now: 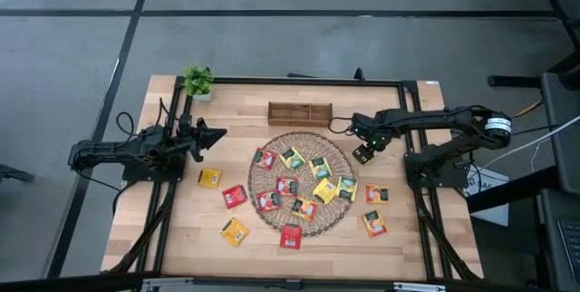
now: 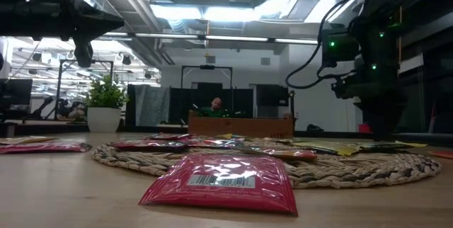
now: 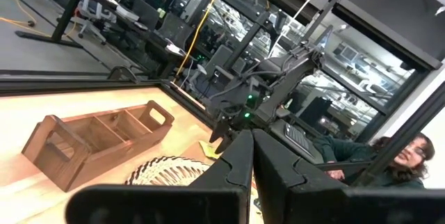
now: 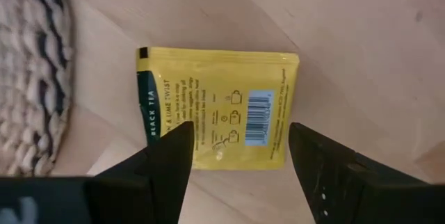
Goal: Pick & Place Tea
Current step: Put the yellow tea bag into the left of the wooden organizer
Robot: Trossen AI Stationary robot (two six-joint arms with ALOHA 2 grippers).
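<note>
Several red, yellow and orange tea sachets lie flat on the round wicker mat [image 1: 302, 181], and others lie on the table around it, among them a yellow one [image 1: 209, 178] and a red one [image 1: 290, 236]. My right gripper [image 1: 362, 153] is open, pointing down at the mat's far right edge. Its fingers stand on either side of a yellow sachet [image 4: 221, 106] that lies flat on the wood beside the mat [image 4: 31, 78]. My left gripper [image 1: 214, 136] is shut and empty, held above the table left of the mat. My right gripper comes from above with its open fingers [image 4: 170, 158] over the near edge of the yellow sachet, which lies flat on the table. I cannot tell whether the fingertips touch it.
A wooden compartment box [image 1: 300, 112] stands just beyond the mat. A small potted plant [image 1: 198, 81] is at the far left corner. Loose sachets lie right of the mat [image 1: 375, 193] and toward the near left [image 1: 235, 231]. A person sits beyond the table [image 3: 407, 158].
</note>
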